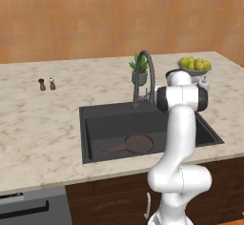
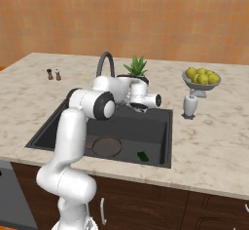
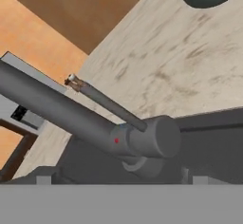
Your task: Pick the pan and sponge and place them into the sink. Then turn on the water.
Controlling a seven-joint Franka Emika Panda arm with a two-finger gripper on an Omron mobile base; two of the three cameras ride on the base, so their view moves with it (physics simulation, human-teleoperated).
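The dark brown pan (image 1: 137, 144) lies flat on the bottom of the black sink (image 1: 95, 119), handle pointing left; it also shows as the pan (image 2: 106, 146) near the front wall. The green sponge (image 2: 143, 156) rests in the sink's (image 2: 165, 126) front right corner. My gripper (image 2: 139, 108) hovers at the foot of the arched faucet (image 2: 104, 61), behind the basin. Up close, the faucet's thin lever (image 3: 104, 102) and its round base (image 3: 159, 137) sit just ahead of my gripper (image 3: 118, 180), whose fingertips (image 3: 42, 179) stand wide apart, open, holding nothing. No water stream shows.
A potted plant (image 1: 139, 70) stands right behind the faucet (image 1: 145, 71). A bowl of lemons (image 2: 201, 78) and a small white bottle (image 2: 189, 106) stand on the counter to the right. Two shakers (image 1: 46, 84) are at the far left.
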